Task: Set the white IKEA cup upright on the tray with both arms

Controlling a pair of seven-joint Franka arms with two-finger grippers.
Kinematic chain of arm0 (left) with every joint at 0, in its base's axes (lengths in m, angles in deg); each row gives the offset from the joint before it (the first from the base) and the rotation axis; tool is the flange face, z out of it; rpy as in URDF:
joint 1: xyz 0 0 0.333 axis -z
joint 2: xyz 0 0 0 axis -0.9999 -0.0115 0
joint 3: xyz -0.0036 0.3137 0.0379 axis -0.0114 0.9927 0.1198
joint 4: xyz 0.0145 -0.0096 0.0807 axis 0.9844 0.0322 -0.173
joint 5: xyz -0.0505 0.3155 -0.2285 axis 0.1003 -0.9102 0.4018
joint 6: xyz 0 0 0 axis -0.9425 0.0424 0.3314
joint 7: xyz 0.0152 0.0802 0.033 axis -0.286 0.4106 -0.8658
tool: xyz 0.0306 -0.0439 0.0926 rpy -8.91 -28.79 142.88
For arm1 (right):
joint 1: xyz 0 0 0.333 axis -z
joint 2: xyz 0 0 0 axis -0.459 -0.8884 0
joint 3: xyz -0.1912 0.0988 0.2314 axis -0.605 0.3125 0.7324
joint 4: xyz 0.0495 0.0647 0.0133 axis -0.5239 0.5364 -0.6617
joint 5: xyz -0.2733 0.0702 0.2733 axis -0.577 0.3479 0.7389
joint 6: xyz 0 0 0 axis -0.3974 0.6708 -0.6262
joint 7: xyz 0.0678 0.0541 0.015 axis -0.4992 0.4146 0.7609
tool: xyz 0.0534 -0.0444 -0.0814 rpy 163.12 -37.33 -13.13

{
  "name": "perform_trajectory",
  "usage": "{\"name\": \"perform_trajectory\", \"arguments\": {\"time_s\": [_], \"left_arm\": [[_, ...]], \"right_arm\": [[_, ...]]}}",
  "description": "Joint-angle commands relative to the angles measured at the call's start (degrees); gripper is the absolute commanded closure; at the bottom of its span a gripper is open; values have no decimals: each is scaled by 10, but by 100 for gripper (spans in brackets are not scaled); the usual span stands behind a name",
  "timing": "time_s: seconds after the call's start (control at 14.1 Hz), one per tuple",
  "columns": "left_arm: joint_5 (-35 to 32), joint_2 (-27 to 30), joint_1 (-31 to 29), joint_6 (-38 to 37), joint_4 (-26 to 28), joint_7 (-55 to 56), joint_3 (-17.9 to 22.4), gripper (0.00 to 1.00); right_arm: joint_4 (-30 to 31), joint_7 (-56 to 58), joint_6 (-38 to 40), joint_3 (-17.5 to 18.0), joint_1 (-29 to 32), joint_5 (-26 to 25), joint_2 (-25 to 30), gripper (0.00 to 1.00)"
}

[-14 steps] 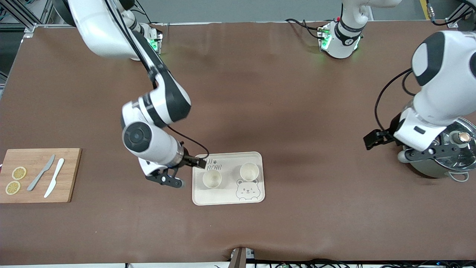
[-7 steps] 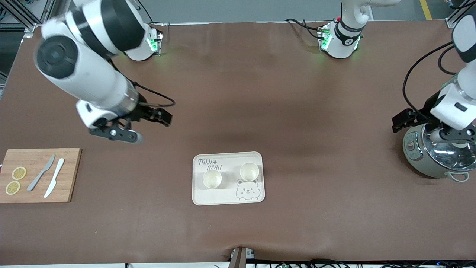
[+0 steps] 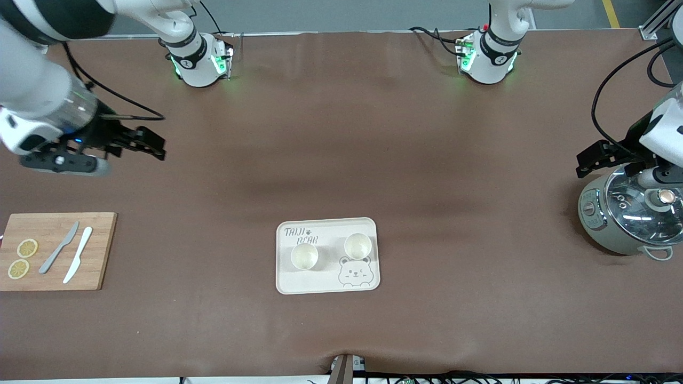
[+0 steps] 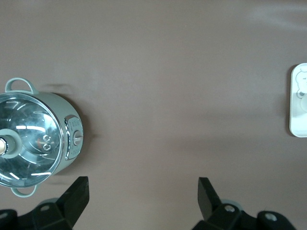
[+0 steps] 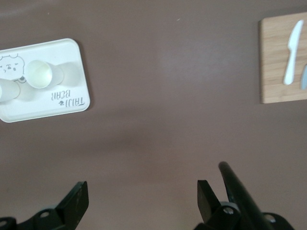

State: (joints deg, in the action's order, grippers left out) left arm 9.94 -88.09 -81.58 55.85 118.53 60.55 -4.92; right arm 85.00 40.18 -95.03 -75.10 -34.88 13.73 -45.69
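Note:
The cream tray [image 3: 327, 282] with the bear drawing lies in the middle of the table, nearer the front camera. Two white cups stand upright on it, one [image 3: 304, 256] toward the right arm's end and one [image 3: 357, 246] toward the left arm's end. The right wrist view shows the tray [image 5: 48, 108] and both cups [image 5: 38, 74] [image 5: 7, 91]. My right gripper [image 3: 155, 146] [image 5: 142, 187] hangs open and empty over bare table at the right arm's end. Beside the pot, my left gripper [image 3: 584, 162] [image 4: 142, 184] is also open and empty. A corner of the tray [image 4: 297, 127] shows in the left wrist view.
A lidded pale green electric pot [image 3: 632, 218] [image 4: 33, 139] stands at the left arm's end. A wooden cutting board [image 3: 101, 250] [image 5: 276, 62] with two knives [image 3: 60, 255] [image 3: 78, 262] and lemon slices [image 3: 27, 248] lies at the right arm's end. A brown mat covers the table.
My right gripper has pulled up and away from the tray's edge to its own end of the table. The left gripper has drifted off the pot toward the table's end. Both cups stayed put.

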Motion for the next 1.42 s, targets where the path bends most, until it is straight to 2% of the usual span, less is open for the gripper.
{"name": "perform_trajectory", "arguments": {"time_s": [0.0,0.21,0.36,0.64,1.35], "left_arm": [[-3,0,-2,-8,-34,-3,-5,0],[-2,-6,-1,-31,-62,-4,-5,0],[-1,-14,-1,-50,-78,-4,-5,0],[-1,-22,-2,-90,-95,-4,-5,0],[-1,-22,-2,-91,-94,-4,-4,0]], "right_arm": [[29,82,-8,10,67,-3,44,0],[25,145,-17,10,137,-1,39,0],[18,154,-21,10,154,-4,37,0],[15,153,-38,10,159,-8,30,0],[0,153,-35,10,164,-8,15,0]]}}
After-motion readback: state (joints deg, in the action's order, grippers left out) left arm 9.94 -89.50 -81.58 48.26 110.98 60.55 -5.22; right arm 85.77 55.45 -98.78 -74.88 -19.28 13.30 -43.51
